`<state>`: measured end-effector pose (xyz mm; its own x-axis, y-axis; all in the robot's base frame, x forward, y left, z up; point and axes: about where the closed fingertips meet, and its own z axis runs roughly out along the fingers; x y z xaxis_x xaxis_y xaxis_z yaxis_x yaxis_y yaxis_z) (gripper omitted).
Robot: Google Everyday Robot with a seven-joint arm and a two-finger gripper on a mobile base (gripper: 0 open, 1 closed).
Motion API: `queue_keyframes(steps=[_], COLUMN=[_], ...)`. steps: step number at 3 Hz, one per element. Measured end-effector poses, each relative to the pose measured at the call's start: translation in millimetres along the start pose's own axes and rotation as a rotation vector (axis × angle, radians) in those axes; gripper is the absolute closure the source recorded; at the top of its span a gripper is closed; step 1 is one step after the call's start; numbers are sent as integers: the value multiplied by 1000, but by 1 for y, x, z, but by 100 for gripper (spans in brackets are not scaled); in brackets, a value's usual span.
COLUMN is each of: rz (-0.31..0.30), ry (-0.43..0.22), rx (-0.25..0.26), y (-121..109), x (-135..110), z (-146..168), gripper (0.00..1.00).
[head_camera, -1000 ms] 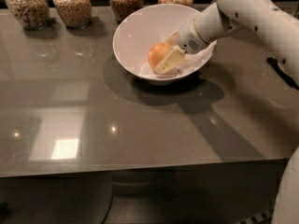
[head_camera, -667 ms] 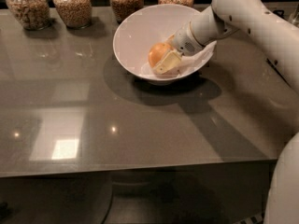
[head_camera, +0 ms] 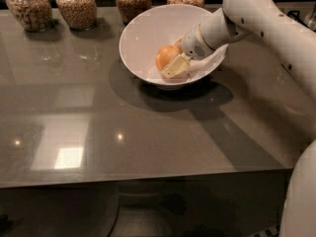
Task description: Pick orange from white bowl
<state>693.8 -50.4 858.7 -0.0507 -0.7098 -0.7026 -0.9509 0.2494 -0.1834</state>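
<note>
The white bowl [head_camera: 143,33] stands on the grey table toward the back, right of the middle. The orange [head_camera: 166,56] lies inside it, low near the middle. My gripper [head_camera: 173,67] reaches down into the bowl from the right and sits right against the orange's lower right side, with its cream tip touching the fruit. The white arm [head_camera: 256,14] comes in from the upper right and covers part of the bowl's right rim. The far side of the orange behind the gripper is hidden.
Several grain-filled glass jars [head_camera: 76,6] stand in a row along the table's back edge, just behind the bowl. The grey glossy table [head_camera: 98,127] runs to a front edge low in the view. My arm's body fills the right side.
The upper arm has shifted a little to the left. The gripper and the orange stay at the same spot in the bowl.
</note>
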Motion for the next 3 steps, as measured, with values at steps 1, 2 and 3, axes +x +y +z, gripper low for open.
queue_keyframes(steps=[1, 2, 3], rz=[-21, -31, -13], ry=[-48, -107, -139], rx=[-9, 9, 6], y=[3, 8, 22], x=[-18, -37, -45], z=[-13, -41, -71], gripper=[93, 100, 100])
